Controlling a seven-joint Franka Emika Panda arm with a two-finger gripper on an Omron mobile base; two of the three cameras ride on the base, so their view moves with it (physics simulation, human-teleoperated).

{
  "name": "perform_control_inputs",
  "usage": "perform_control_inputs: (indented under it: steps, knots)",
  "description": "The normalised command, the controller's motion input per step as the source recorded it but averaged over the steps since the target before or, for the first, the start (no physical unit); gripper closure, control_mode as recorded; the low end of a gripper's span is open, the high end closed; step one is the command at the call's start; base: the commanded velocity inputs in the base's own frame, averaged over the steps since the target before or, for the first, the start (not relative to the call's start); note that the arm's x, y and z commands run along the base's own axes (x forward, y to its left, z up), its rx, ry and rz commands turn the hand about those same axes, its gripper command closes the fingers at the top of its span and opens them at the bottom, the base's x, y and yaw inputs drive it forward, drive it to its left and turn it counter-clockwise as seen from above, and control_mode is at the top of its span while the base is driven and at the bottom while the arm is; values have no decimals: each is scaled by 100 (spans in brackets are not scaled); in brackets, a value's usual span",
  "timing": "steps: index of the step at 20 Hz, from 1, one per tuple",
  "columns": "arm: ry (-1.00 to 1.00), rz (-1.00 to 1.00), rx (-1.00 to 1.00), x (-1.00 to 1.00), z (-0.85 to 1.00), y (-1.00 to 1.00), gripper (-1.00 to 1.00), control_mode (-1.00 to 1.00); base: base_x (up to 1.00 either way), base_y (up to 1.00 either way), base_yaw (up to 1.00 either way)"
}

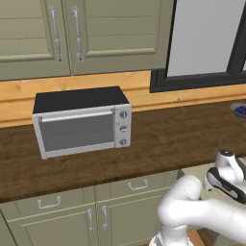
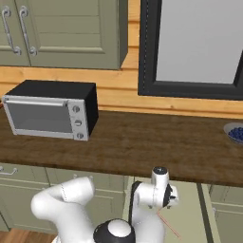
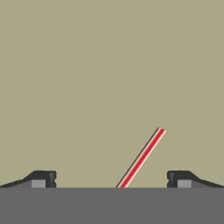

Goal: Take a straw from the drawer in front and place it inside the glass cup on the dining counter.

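The straw [image 3: 142,157], a thin red-and-white stick, lies slanted on the pale olive floor of the open drawer [image 3: 109,65]. My gripper [image 3: 111,179] hangs just above it, open, fingertips wide apart on either side of the straw's near end and touching nothing. In the right base view the straw [image 2: 169,227] is a thin red line on the drawer floor [image 2: 190,209], below my bent arm [image 2: 159,192]. The pulled-out drawer [image 1: 194,170] sits under the worktop's front edge at the right. The glass cup and the dining counter are out of view.
A silver toaster oven [image 1: 81,122] stands on the dark wood worktop [image 1: 173,134] to the left. A pale grey bowl [image 2: 236,133] sits at the worktop's right end. Green cabinet doors hang above, a dark-framed window [image 2: 199,42] is behind, and shut drawers [image 1: 137,185] are below.
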Motion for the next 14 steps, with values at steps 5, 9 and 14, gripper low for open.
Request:
perform_control_inputs:
  steps: [5,9,14]
  knots:
    - [0,0,0,-4,-41,-10,-100,-100,0,0,0]
    - [-1,0,6,-48,-57,-20,100,-100,0,0,0]
    - [-6,-1,10,-72,-64,-23,100,-100,0,0,0]
